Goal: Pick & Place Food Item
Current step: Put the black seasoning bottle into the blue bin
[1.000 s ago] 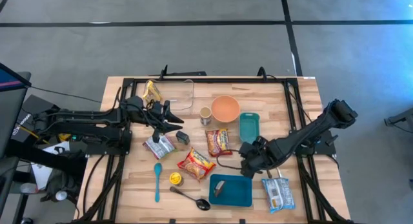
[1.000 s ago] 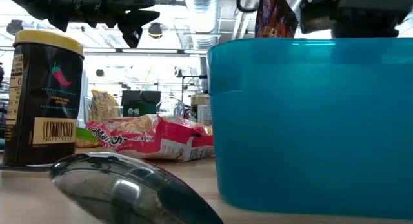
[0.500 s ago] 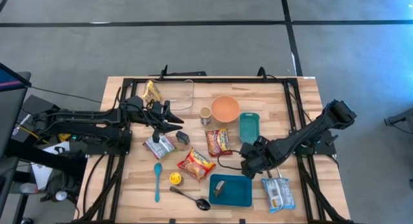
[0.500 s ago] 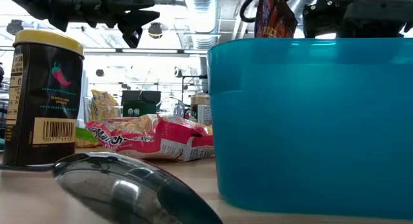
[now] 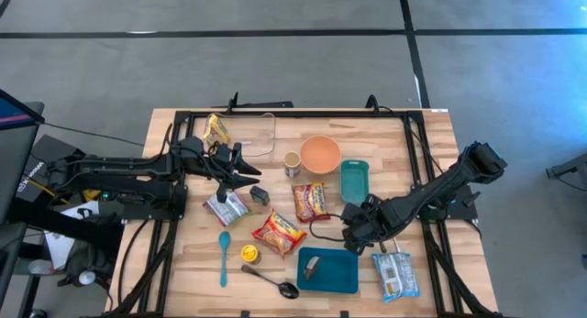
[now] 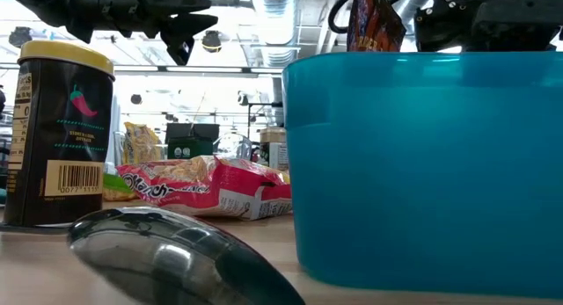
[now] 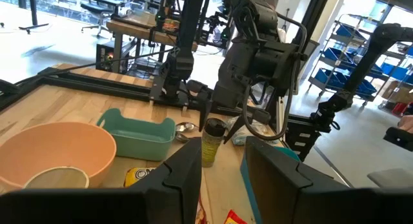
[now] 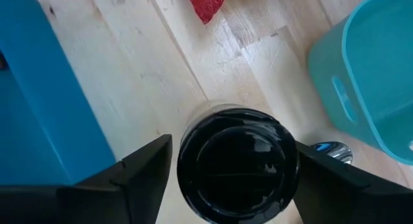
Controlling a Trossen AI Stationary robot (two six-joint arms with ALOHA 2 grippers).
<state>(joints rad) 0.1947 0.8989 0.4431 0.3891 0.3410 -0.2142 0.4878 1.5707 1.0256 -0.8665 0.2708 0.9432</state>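
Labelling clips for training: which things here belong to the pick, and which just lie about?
In the job: right gripper, open around the black-lidded jar.
Lying about: orange bowl, metal spoon, red noodle packet, yellow-lidded spice jar; left gripper idle.

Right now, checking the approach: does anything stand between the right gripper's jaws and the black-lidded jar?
Nothing visible does. The right gripper has its jaws open on either side of the black-lidded jar, with only bare table between.

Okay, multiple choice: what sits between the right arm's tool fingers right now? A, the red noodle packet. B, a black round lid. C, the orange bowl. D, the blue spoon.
B: the right wrist view shows a black round lid centred between the right tool fingers.
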